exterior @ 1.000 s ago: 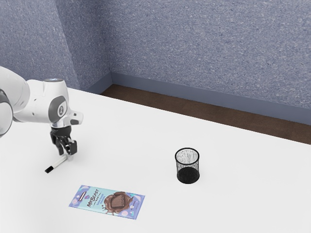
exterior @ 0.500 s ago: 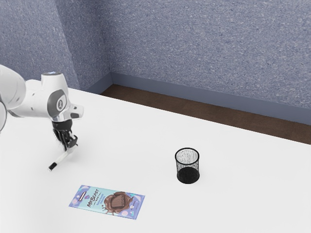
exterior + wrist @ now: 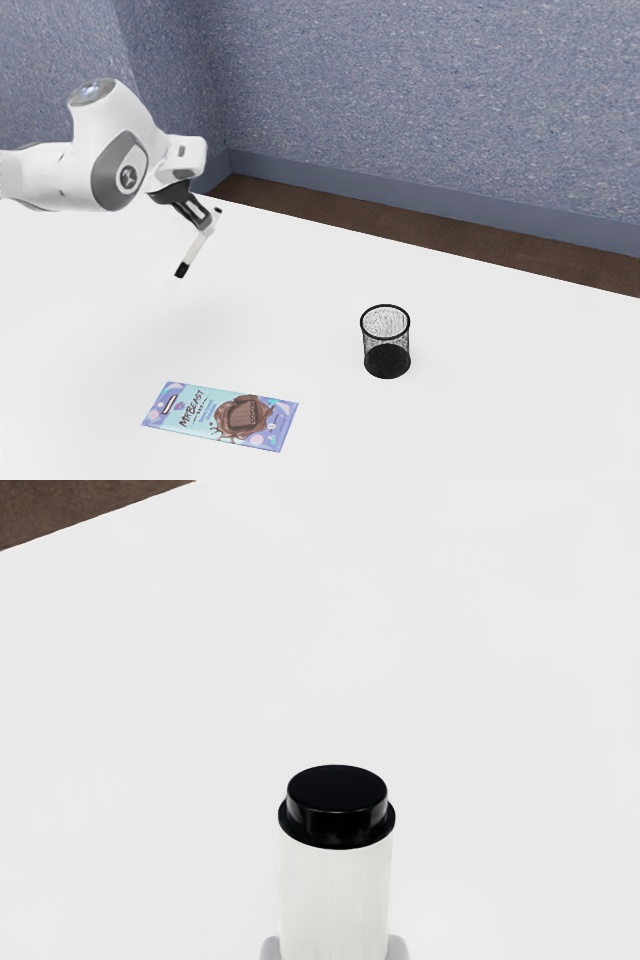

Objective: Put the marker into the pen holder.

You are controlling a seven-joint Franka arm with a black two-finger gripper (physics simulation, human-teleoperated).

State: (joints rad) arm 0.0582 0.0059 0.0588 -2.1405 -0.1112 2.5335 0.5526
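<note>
In the exterior view my gripper (image 3: 205, 224) is raised over the table and shut on the marker (image 3: 192, 252), which has a white body. The marker hangs tilted, its black cap low and toward the exterior view's left, its other end up at the fingers. Close up in the wrist view, the marker (image 3: 335, 900) shows a black end. The pen holder (image 3: 386, 342), a black mesh cup, stands upright on the table, apart from the gripper and toward the exterior view's right.
A chocolate bar in a blue and purple wrapper (image 3: 221, 416) lies flat on the white table (image 3: 500, 400), nearer the exterior camera than the gripper. The table's far edge runs before a brown floor and a speckled blue-grey wall.
My gripper has risen off the table and moved toward the exterior view's right, carrying the marker with it. The hand has tilted. Pen holder and chocolate bar have stayed put.
</note>
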